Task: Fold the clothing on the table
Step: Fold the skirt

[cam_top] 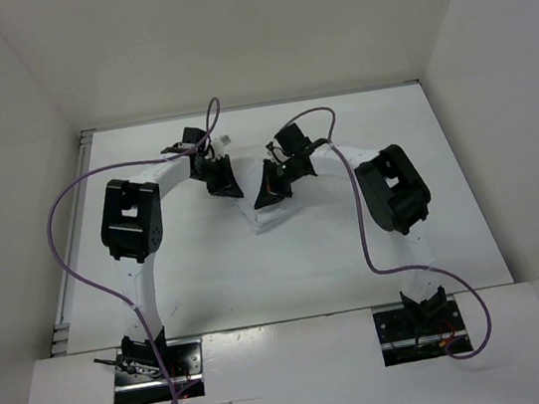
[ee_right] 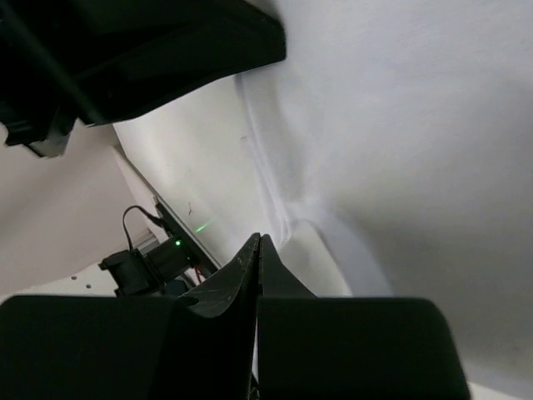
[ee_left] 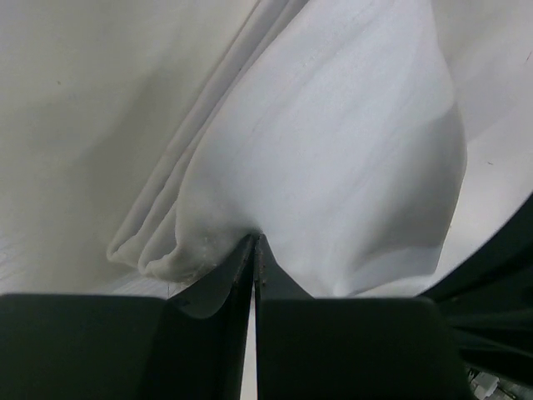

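Left gripper point(ee_left: 254, 240) pinches the clothing point(ee_left: 333, 150) (a bunched edge). Right gripper point(ee_right: 258, 242), at its three o'clock, is closed; grip unclear.

One clothing point(cam_top: 268, 220), one table point(cam_top: 209, 271), two tools: left tool point(cam_top: 227, 192), right tool point(cam_top: 263, 205).

Nope, nothing readable in any of the three views. No lettering, labels, brand marks or numbers that I can make out.
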`<state>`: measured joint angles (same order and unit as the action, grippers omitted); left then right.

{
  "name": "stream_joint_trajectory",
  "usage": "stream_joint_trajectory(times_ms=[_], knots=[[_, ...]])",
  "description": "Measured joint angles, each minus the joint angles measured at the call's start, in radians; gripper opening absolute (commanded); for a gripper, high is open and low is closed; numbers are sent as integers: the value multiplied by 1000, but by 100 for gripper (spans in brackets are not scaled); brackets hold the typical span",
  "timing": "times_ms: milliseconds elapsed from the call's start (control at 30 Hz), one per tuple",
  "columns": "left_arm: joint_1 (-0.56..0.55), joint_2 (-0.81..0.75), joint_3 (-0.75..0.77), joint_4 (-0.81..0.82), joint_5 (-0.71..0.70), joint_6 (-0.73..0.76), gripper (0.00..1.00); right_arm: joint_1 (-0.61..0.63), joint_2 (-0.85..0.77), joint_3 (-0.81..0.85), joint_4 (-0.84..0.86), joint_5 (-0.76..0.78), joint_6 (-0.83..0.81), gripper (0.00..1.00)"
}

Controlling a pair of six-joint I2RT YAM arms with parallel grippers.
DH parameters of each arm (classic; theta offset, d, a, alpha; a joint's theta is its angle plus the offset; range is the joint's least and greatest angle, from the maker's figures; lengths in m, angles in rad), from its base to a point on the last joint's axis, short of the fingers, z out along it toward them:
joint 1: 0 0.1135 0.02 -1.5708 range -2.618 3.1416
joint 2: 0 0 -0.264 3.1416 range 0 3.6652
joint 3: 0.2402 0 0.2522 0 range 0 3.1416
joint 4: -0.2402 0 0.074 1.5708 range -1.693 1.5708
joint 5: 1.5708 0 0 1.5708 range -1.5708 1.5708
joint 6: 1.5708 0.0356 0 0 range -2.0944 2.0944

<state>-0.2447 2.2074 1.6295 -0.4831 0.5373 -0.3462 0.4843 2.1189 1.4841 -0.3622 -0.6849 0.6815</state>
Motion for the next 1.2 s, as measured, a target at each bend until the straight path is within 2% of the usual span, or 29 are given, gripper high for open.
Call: stream_joint_trajectory(times_ms=[500, 867, 967, 1000, 1067, 1100, 1200], knots=[[0, 0, -11, 21, 7, -1, 8, 1, -21, -110, 15, -62, -10, 1], [0, 0, -11, 20, 6, 0, 8, 0, 58, -117, 55, -97, -49, 1], [0, -3, -11, 19, 9, 0, 14, 0, 53, -108, 39, -86, -63, 7], [0, -6, -11, 18, 10, 1, 21, 2, 47, -103, 26, -76, -71, 11], [0, -21, -15, 11, 12, 4, 27, 3, 21, -84, -19, -42, -90, 21], [0, -35, -19, 5, 17, 7, 28, 3, -2, -76, -42, -20, -100, 31], [-1, -123, -50, -10, 50, 16, 29, -6, -122, -42, -106, 66, -122, 41]])
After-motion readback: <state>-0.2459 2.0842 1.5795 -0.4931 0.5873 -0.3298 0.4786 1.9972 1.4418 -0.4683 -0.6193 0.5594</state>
